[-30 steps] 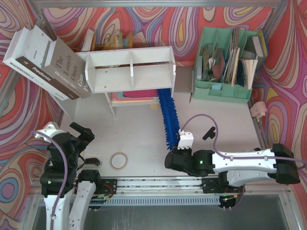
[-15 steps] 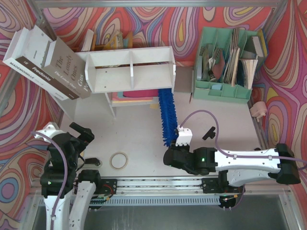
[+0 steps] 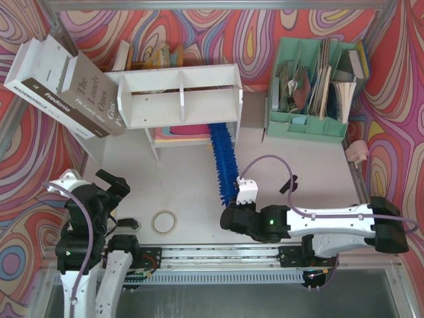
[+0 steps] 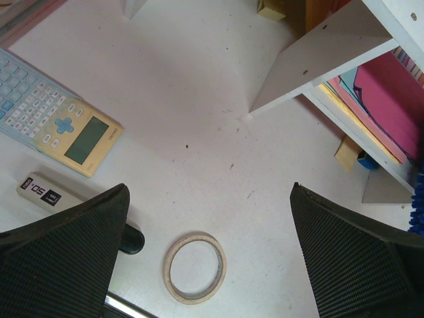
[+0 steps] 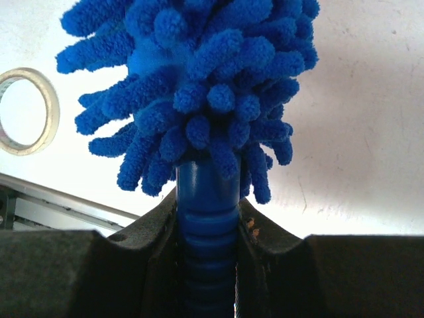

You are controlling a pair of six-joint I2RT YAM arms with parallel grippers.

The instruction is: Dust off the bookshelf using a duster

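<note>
The white bookshelf stands at the back centre, with two upper compartments and pink folders under its lower shelf; its corner shows in the left wrist view. The blue fluffy duster lies from the shelf's lower right end toward the front. My right gripper is shut on its ribbed blue handle, the bristles filling the right wrist view. My left gripper is open and empty, hovering at the front left above the table.
A tape roll lies near the front, also in the left wrist view. A calculator and a thick white stick with a black end lie at left. Three books lean at the back left. A mint-green file organizer stands back right.
My right gripper has slid left along the front, swinging the duster so its far end sweeps left along the shelf's lower edge. The left arm has not moved.
</note>
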